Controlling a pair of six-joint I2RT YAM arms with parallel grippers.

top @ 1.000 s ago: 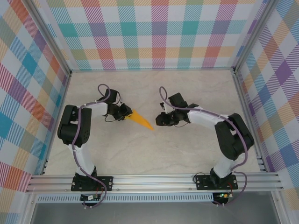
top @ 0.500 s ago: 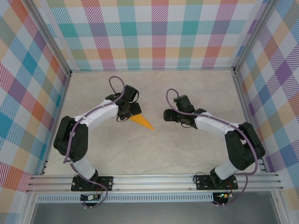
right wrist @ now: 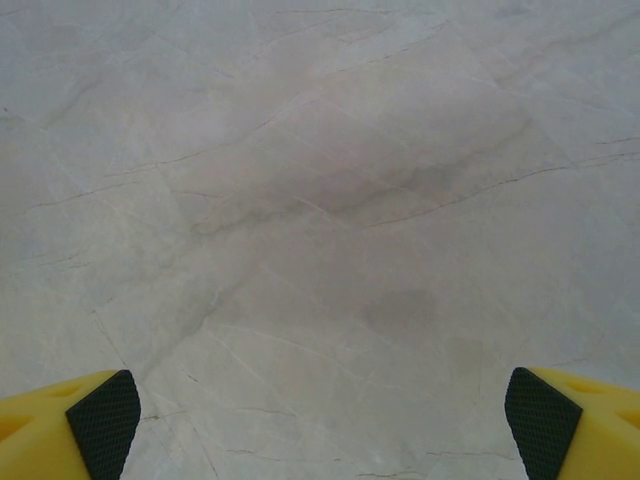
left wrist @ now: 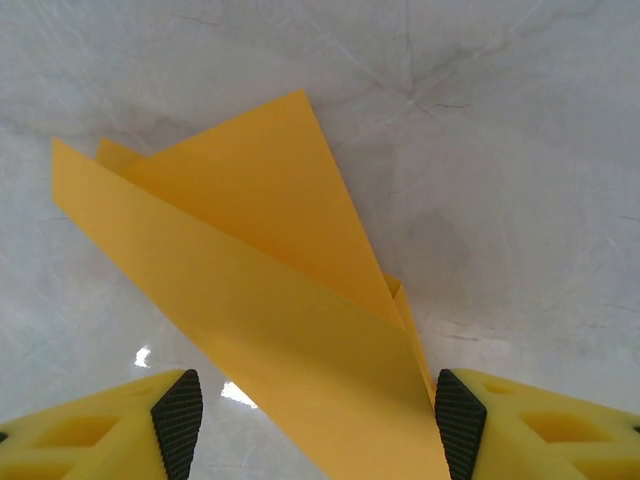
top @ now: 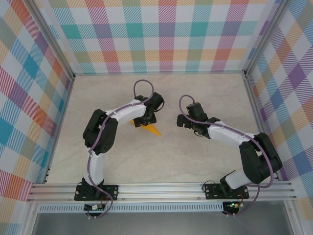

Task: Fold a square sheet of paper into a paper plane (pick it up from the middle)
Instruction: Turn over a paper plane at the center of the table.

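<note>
Action on the left side first: the left gripper hovers low over the marbled table, jaws parted to a middling width, and the paper plane runs up between them. One black pad stands clear of the paper; the other sits right at the paper's edge, but nothing is pinched, so the plane looks free on the tabletop. And it really is a plane now: a slim orange dart, its layers lifting and fanning a little rather than lying flat. In the overhead view it lies near the middle of the table, half tucked under the left wrist, its point aimed toward the right arm. Over to the right: the right gripper has its jaws spread wide over bare table, holding nothing, a short way off from the plane's tip. My read is that the folding is all but done, with the square sheet already turned into its final shape. What may be left is sharpening the centre crease or flattening those splayed layers, then backing both arms away.
</note>
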